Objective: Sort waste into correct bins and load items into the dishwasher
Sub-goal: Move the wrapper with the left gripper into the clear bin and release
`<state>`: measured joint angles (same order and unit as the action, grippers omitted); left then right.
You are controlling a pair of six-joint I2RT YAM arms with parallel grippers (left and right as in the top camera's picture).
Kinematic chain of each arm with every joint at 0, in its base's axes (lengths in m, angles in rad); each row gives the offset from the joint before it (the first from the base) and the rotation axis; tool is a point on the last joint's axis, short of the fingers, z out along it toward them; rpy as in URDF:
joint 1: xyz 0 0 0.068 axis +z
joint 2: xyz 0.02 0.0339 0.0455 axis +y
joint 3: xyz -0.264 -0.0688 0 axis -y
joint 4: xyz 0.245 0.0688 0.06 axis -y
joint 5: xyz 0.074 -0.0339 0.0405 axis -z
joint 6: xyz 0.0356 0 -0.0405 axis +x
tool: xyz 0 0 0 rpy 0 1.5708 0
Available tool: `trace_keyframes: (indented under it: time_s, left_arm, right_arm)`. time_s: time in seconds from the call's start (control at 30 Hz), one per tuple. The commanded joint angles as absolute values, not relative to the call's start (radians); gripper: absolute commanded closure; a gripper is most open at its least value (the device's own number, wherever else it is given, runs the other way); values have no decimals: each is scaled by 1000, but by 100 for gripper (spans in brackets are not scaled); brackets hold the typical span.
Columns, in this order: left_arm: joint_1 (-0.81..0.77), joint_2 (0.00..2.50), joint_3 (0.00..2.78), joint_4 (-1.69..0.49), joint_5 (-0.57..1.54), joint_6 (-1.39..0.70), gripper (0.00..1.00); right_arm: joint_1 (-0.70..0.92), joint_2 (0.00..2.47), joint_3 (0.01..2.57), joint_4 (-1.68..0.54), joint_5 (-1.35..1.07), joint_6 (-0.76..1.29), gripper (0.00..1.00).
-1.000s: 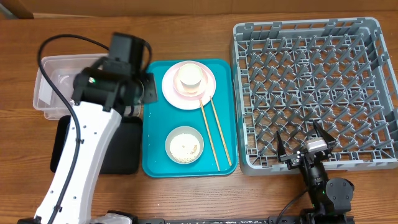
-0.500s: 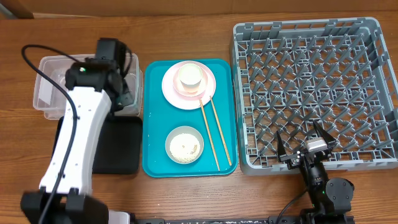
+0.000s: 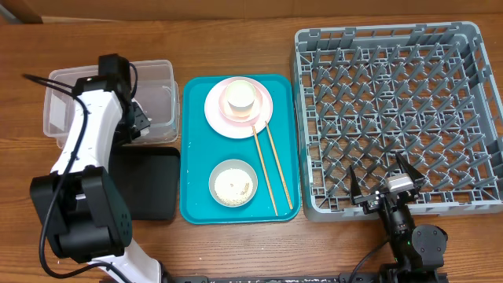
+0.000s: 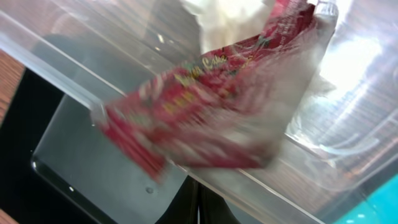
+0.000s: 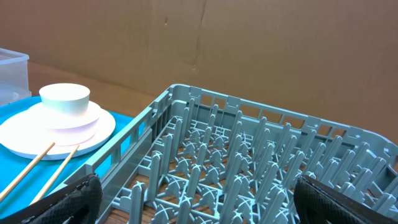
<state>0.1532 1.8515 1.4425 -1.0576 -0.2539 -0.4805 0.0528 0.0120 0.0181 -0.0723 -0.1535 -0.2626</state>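
Step in hand: waste sorting, wrapper leg. Dishwasher loading not begun; none of the dishes stands in the rack (image 3: 301, 118) yet

Left hand (image 4: 199, 205): clenched, over the clear tub (image 3: 56, 110) on the far left of the worktop (image 3: 236, 251). The red wrapper (image 4: 205, 118) hangs just ahead of the fingers. In the wrist view it covers part of the tub's rim, so it is above the tub and not yet in it. I read it as pinched by its near edge, but the contact is blurred, so this is a judgement. The white napkin (image 4: 227, 15) already lies inside the tub

Right hand (image 3: 376, 165): spread wide, grasping nothing, at the rack's near edge

Next move, as I judge it: carry the wrapper fully inside the tub walls, then let go. Released here, it may drape over the rim toward the black tray (image 3: 149, 185). After that the rice (image 3: 234, 185) must be tipped out before its bowl can go to the rack

Count:
- wrapper 1, napkin 1
- bins 2: clear tub, black tray
- teal tray (image 3: 196, 169) 1, carrying all the dishes
- pink plate (image 5: 90, 116) 1, with white cup (image 3: 240, 97) 1 standing on it
- white bowls 2: shallow bowl (image 5: 93, 132) on the plate, under the cup, rice bowl (image 3: 214, 182) nearer the robot
- chopsticks (image 3: 271, 169) 2, loose, just beside the stack
- rack 1
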Motion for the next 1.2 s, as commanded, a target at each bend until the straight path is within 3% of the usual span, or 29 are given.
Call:
trace_keyframes:
  time_s: [0.0,0.37,0.77,1.17]
  left_arm:
    - [177,1849,1470,-1070,-241,-494,96]
    - [179,1814,1496,-1175,-200,-494,96]
    - [173,1640,1497,-1059,126,-418,96]
    - [93,1798,1460,-937,87,-407,96]
  right_arm:
    - [50,3,8,-69,-159,-259,0]
    - [50,3,8,-69,-159,-258,0]
    - [50,3,8,-69,-159,-258,0]
    - [50,3,8,-69,-159,-258,0]
